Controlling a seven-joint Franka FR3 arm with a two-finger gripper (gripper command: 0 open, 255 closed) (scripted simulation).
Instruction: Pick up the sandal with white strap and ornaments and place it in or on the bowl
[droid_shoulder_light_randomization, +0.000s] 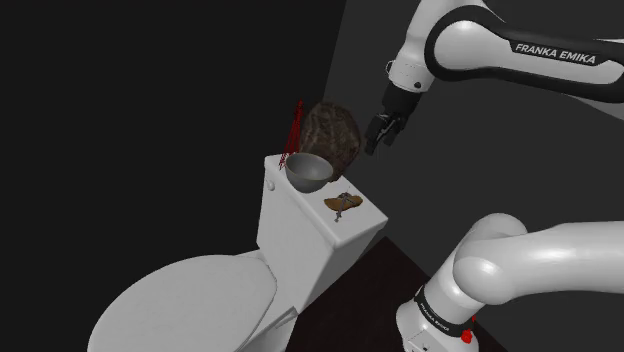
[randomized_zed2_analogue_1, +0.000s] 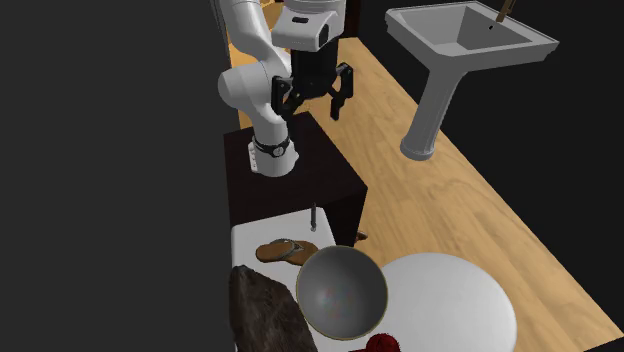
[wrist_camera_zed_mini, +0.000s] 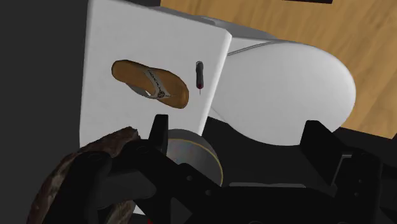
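From my remote station I hold the hand (randomized_zed2_analogue_1: 312, 100) in the air above the toilet's tank lid (wrist_camera_zed_mini: 108, 38), its two black fingers spread apart and clasping nothing. The brown sandal (wrist_camera_zed_mini: 151, 83) with its white strap lies flat on the lid toward the stand's end, a small dark pen-like tool (wrist_camera_zed_mini: 199, 73) just beside it. The grey bowl (randomized_zed2_analogue_1: 342, 292) sits further along the lid, next to a brown rock-like lump (randomized_zed2_analogue_1: 265, 310).

Toilet tank (wrist_camera_zed_mini: 127, 38) with sandal (wrist_camera_zed_mini: 151, 83), bowl (randomized_zed2_analogue_1: 341, 292), rock (randomized_zed2_analogue_1: 265, 312)
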